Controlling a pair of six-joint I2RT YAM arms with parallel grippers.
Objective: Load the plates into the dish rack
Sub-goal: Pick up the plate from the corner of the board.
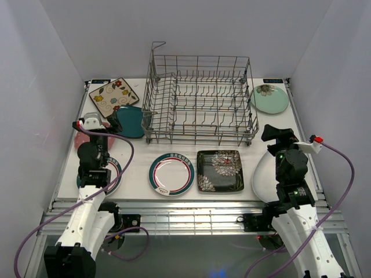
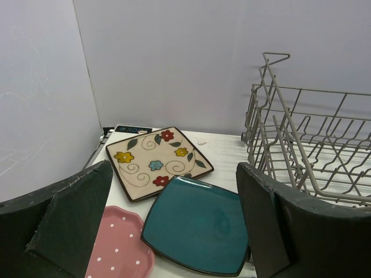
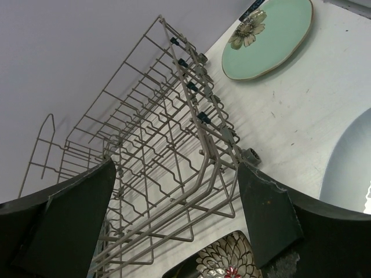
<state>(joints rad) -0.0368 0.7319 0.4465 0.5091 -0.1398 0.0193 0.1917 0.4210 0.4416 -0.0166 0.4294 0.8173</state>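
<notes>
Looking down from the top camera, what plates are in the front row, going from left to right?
First a green-rimmed round plate, partly hidden → second green-rimmed round plate → black flowery square plate → plain white plate, partly hidden.

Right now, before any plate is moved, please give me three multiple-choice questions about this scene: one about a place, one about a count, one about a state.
1. Where is the mint plate?
A. On the table, to the right of the dish rack, at the far side.
B. Inside the rack.
C. At the near edge of the table.

2. How many plates stand in the rack?
A. None.
B. Two.
C. Four.

3. How is the left gripper?
A. Shut on a plate.
B. Open and empty.
C. Shut with nothing in it.

Answers:
1 A: it lies flat beside the rack's far right corner.
2 A: only bare wires show inside.
3 B: it stands wide open with nothing in it.
</notes>
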